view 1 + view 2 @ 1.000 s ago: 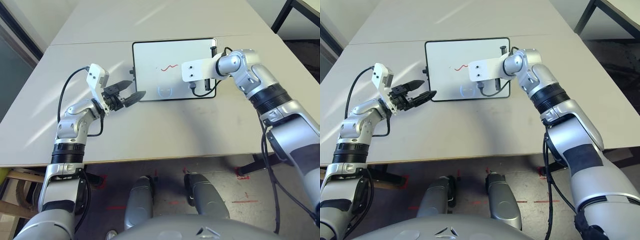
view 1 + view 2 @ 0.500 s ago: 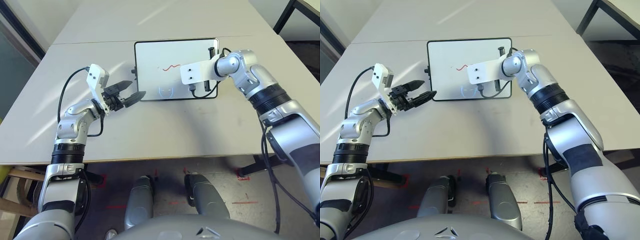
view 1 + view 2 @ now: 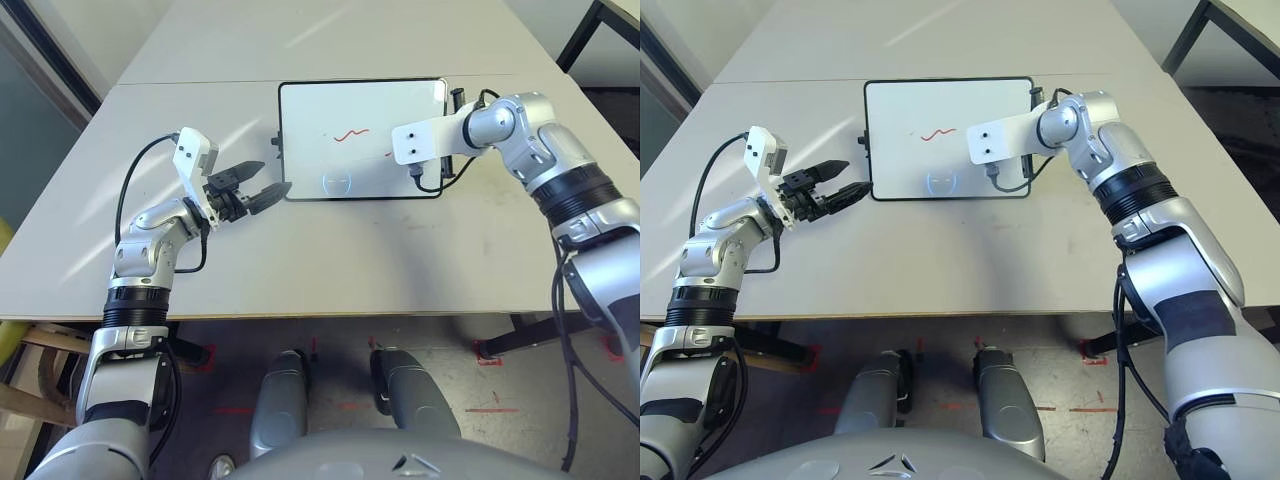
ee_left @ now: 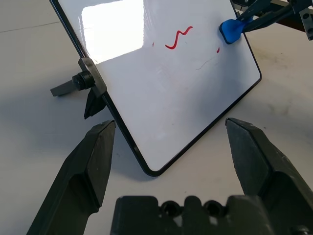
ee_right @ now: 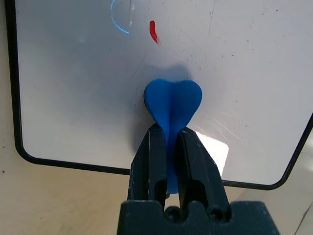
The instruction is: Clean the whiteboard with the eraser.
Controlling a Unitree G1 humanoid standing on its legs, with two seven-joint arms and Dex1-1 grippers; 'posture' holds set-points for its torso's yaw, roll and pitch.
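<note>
L. eye view: R gripper (image 5: pixel 168 131) w/ eraser (image 5: pixel 172 100) clenched betw. fingers has shifted toward whiteboard's (image 3: pixel 310 115) R edge, uncovering red speck (image 3: pixel 388 154); squiggle (image 3: pixel 351 134) remains, so wiping incomplete. L gripper (image 3: pixel 277 176) spread, empty, beside board.

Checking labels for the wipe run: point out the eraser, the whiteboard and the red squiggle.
Blue eraser (image 5: pixel 172 100): right wrist view, its wide lobed end.
Whiteboard (image 3: pixel 305 125): left eye view, bare white surface.
Red squiggle (image 4: pixel 177 40): left wrist view, middle of the stroke.
</note>
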